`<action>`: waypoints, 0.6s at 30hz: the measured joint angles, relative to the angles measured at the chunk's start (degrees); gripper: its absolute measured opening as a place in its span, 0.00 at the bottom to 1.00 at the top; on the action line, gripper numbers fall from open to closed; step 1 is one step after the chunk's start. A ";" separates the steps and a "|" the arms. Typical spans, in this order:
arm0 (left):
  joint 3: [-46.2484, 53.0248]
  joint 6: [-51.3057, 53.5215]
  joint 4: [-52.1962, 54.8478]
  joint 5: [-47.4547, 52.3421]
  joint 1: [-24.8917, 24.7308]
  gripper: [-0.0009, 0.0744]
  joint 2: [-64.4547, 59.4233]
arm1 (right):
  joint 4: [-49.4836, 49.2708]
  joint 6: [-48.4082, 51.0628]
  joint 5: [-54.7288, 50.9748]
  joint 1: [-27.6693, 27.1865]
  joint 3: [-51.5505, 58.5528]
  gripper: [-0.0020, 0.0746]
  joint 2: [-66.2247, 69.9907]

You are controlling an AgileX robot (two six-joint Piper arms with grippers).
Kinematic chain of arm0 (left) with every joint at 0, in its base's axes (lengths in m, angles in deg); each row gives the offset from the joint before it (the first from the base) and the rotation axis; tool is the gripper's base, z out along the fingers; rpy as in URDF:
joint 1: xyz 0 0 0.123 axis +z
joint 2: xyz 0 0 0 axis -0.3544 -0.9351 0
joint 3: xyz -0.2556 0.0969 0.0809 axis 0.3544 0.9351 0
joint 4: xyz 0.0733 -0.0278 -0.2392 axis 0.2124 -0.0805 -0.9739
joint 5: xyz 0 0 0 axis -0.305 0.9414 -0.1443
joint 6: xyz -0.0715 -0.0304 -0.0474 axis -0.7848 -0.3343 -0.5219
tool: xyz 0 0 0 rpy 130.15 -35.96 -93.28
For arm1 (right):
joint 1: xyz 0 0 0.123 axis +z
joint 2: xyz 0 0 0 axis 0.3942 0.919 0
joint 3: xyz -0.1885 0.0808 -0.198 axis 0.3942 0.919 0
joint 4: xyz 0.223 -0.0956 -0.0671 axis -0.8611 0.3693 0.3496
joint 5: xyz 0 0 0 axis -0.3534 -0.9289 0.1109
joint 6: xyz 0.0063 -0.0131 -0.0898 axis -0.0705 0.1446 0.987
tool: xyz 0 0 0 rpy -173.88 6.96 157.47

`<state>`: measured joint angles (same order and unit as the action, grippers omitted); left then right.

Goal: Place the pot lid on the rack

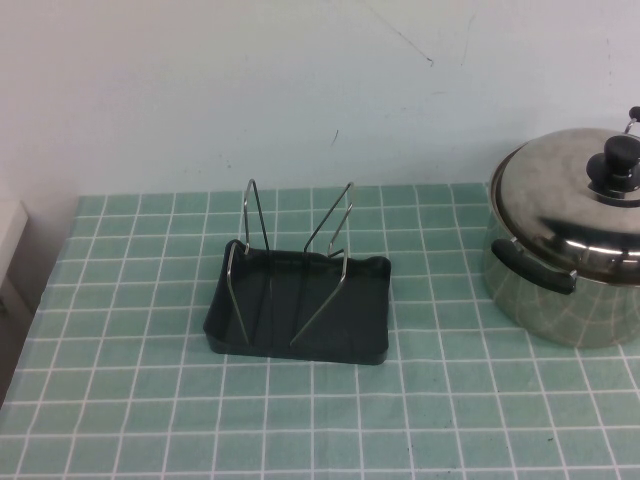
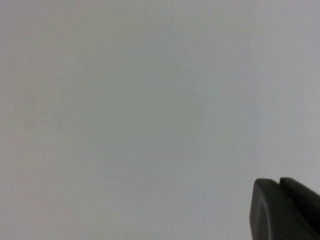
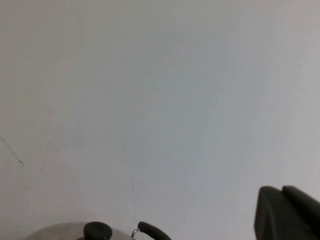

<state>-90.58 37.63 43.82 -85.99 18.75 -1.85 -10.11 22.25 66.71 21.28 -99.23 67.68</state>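
The pot lid point(image 1: 560, 195), shiny steel with a black knob point(image 1: 617, 160), sits on the steel pot point(image 1: 545, 300) at the right edge of the table. The rack point(image 1: 296, 262), thin wire loops rising from a dark tray point(image 1: 300, 340), stands at the table's middle. Neither gripper shows in the high view. My left gripper point(image 2: 277, 181) faces a blank wall, its fingers together with nothing between them. My right gripper point(image 3: 281, 189) is also shut and empty, raised well above the lid's knob point(image 3: 97, 231), which shows low in the right wrist view.
The table has a green tiled cloth point(image 1: 150, 400). A pale wall point(image 1: 300, 90) stands behind it. The pot has black side handles point(image 1: 535, 268). A white object point(image 1: 8, 235) sits past the table's left edge.
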 joint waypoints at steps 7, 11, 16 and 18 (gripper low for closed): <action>-0.36 -14.63 26.52 -28.84 0.00 0.01 -16.54 | 5.42 -5.70 11.91 0.26 -6.22 0.02 20.85; -0.36 -20.88 30.91 -34.35 0.00 0.01 -24.81 | 20.19 -20.21 27.07 1.07 -8.30 0.02 32.70; -0.36 -22.58 28.01 -34.75 0.00 0.01 -31.48 | 34.17 -29.95 34.67 1.47 -12.52 0.02 46.28; -0.36 -22.30 26.87 -34.79 0.00 0.01 -32.35 | 34.29 -28.77 34.95 1.47 -13.60 0.02 51.58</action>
<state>-90.94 15.33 70.69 -120.78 18.75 -34.20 24.18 -6.52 101.65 22.75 -112.83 119.26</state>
